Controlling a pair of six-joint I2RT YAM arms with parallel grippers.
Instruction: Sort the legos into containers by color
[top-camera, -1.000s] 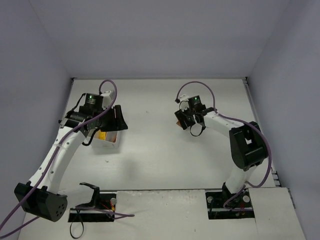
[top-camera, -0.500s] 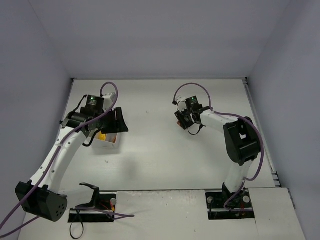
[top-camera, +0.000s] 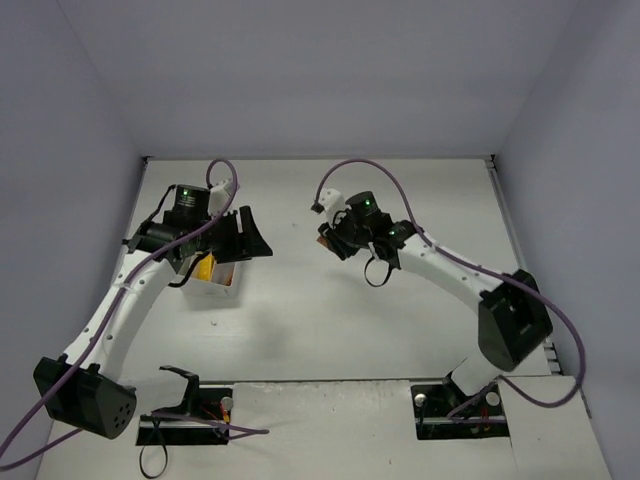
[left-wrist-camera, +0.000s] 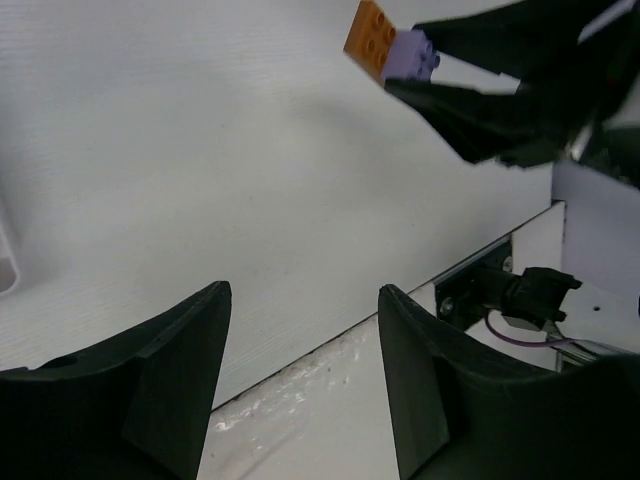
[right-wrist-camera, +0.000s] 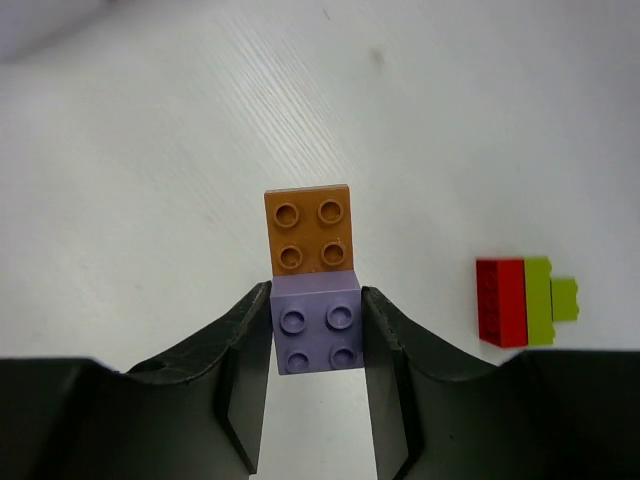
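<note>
We see the right gripper (right-wrist-camera: 318, 300) closed on a lilac brick (right-wrist-camera: 318, 326), one finger pressed to each side face and the studs facing the wrist camera. An orange-brown brick (right-wrist-camera: 310, 232) is joined to the lilac one on the side away from the fingers and sticks out beyond the fingertips; it touches neither finger. Both show four round studs, and any lettering on them is too small for us to read. In the top view this gripper hangs above the table (top-camera: 300, 320), about midway across and towards the far side, with the pair at its tip.

Towards the right edge of the right wrist view, a red brick (right-wrist-camera: 500, 302) and a lime-green brick (right-wrist-camera: 538, 300) lie on the table pressed together side by side, well apart from the held pair. A smaller green part juts out on the side away from the red one.

The left gripper (left-wrist-camera: 305, 330) has its fingers spread apart with only bare table between them. In the top view it hovers just right of the white tray (top-camera: 224, 282), which sits at the far left of the table, partly under the left arm. A yellow piece (top-camera: 205, 268) shows inside the tray; we cannot tell which compartment holds it.
</note>
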